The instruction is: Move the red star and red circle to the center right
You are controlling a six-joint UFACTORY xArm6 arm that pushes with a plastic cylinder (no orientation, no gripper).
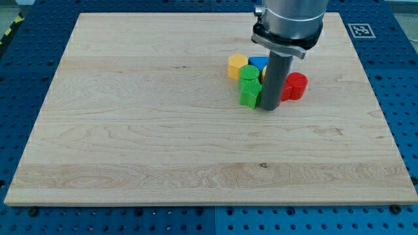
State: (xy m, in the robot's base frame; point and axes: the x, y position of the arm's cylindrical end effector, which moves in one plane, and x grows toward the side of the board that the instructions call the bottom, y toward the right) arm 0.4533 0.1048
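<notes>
The red circle (pixel 295 85) stands right of the board's middle, in the upper half. My tip (pixel 269 108) rests on the board just left of it, with the red star between them, and right of the green blocks. The rod hides whatever lies behind it. The red star is partly hidden behind the rod. A green circle (pixel 249 74) and a green star-like block (pixel 249 95) sit just left of the tip. A yellow hexagon (pixel 237 66) and a blue block (pixel 260 63) lie behind them.
The blocks form one tight cluster on the wooden board (pixel 130 130). The arm's grey head (pixel 289 23) hangs over the cluster at the view's top. A blue perforated table surrounds the board, with a marker tag (pixel 358 29) at the top right.
</notes>
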